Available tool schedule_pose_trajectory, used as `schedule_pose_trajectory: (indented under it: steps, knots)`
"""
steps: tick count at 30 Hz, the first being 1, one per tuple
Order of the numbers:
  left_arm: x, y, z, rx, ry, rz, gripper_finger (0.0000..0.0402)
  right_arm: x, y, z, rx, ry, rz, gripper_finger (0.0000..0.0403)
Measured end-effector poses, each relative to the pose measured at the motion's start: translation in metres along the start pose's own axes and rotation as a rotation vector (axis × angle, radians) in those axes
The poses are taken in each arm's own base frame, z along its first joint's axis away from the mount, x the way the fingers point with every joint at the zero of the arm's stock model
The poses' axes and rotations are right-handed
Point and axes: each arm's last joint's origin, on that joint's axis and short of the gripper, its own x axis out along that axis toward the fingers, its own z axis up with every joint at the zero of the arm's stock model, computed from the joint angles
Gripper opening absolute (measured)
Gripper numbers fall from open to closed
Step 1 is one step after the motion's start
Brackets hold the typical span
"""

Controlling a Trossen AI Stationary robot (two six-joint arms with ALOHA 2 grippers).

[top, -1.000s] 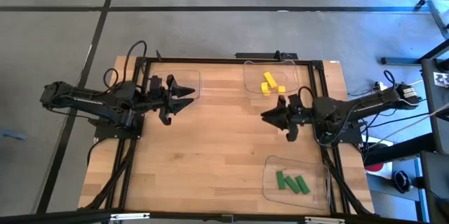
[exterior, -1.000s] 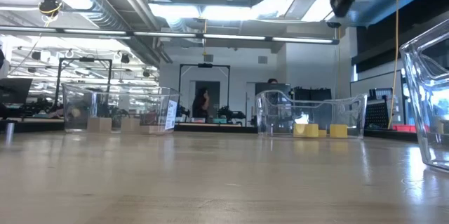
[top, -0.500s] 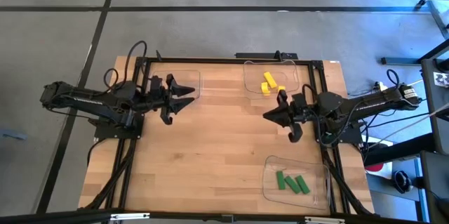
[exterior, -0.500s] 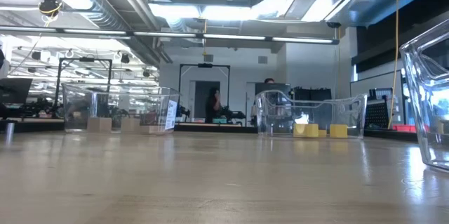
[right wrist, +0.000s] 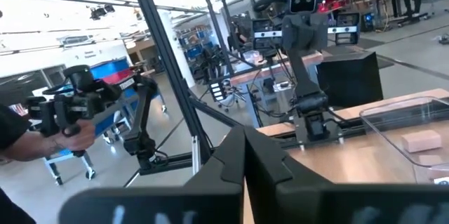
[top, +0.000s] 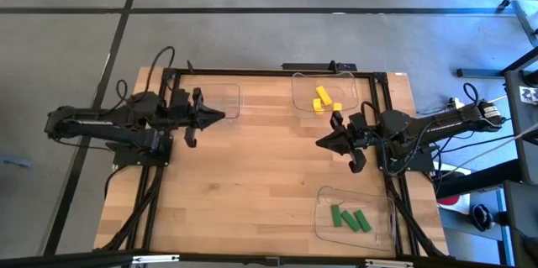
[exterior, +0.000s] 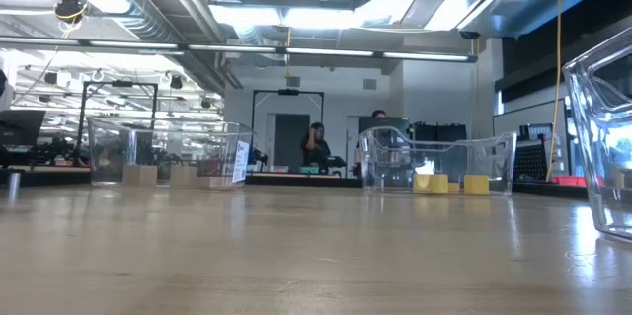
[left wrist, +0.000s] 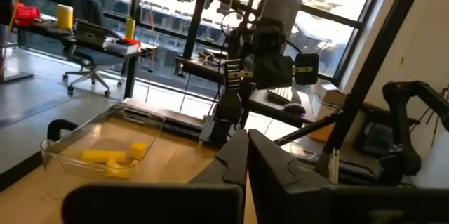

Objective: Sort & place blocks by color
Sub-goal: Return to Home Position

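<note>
Yellow blocks (top: 323,99) lie in a clear tray (top: 296,90) at the far edge, and also show in the left wrist view as yellow blocks (left wrist: 105,158). Green blocks (top: 350,219) lie in a clear tray (top: 323,202) at the near right. Tan blocks (exterior: 138,174) rest in a third clear tray (exterior: 99,147) at the far left; one tan block (right wrist: 421,141) shows in the right wrist view. My left gripper (top: 224,117) hangs shut and empty above the table's left side. My right gripper (top: 319,143) hangs shut and empty on the right, between the yellow and green trays.
A black frame (top: 252,72) runs round the tabletop. Bare wood (top: 252,176) lies between the arms and toward the near edge. Another robot station and a person show in the room beyond the table.
My left gripper has shut its wide-open fingers and drawn back a little toward the table's left edge. My right gripper has shut its small gap, rolled slightly and risen. No block has moved.
</note>
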Motion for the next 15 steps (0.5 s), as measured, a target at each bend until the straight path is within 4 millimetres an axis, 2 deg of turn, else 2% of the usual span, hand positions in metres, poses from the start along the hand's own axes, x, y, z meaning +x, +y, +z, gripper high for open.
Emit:
schedule_pose_trajectory:
  steps: [4, 11, 15]
  knots:
    - [-0.014, 0.004, -0.011, -0.007, -0.028, -0.016, 0.0001, 0.0, 0.0, 0.0, 0.026, 0.003, -0.001, 0.0002]
    - [-0.039, 0.011, -0.053, -0.078, -0.143, -0.058, 0.0, 0.0, 0.0, 0.0, 0.078, 0.003, 0.0, 0.0002]
    - [-0.049, 0.016, -0.075, -0.089, -0.136, -0.049, 0.0, 0.0, 0.0, 0.0, 0.078, 0.003, 0.0, 0.0001]
